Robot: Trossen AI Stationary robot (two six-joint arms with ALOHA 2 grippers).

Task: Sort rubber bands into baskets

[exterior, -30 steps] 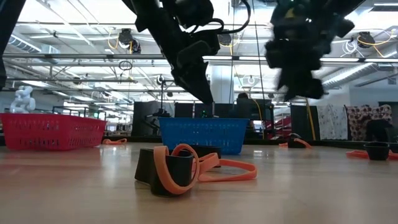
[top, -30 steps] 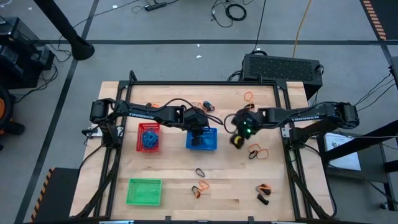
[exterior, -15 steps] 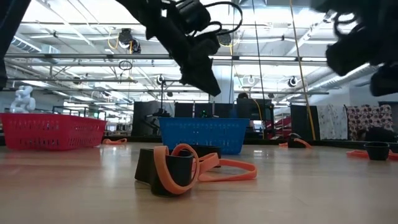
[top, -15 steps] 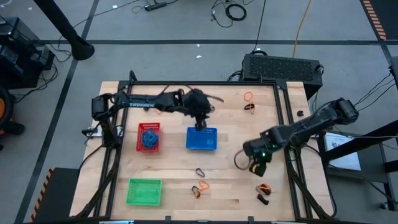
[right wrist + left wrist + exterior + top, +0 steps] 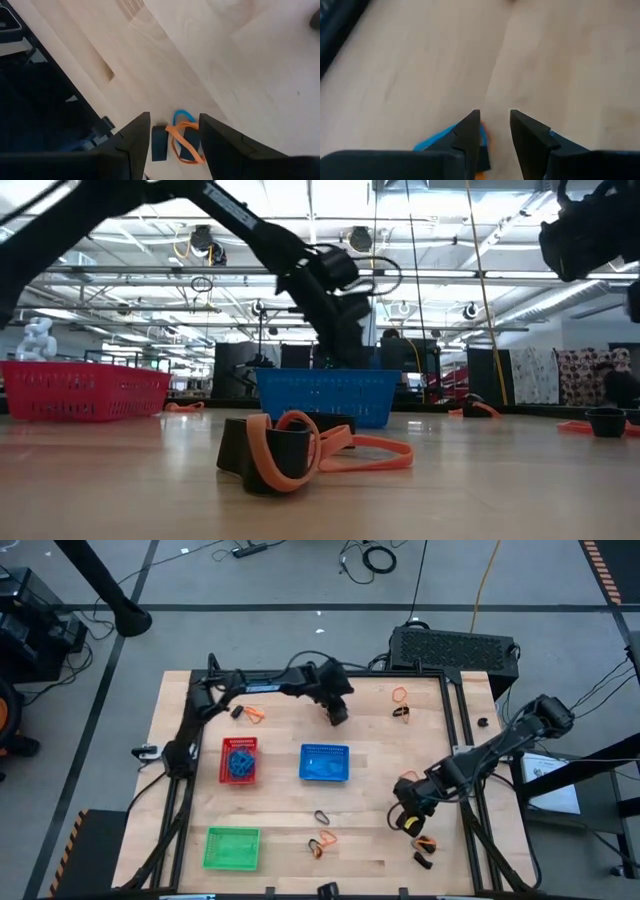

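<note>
Bands [image 5: 300, 450], orange and black loops, lie scattered on the tabletop [image 5: 370, 840]; blue ones fill the red basket [image 5: 239, 760]. Left fingers [image 5: 492, 131] and right fingers [image 5: 172, 132] are parted, grasping nothing.

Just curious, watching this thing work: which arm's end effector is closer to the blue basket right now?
Left. The left end effector hangs just beyond the blue basket's far edge; the right end effector is farther off, toward the table's near right corner.

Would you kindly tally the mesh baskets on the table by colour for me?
Red rectangular plastic mesh basket: 1
Blue rectangular plastic mesh basket: 1
Green rectangular plastic mesh basket: 1
Total: 3
</note>
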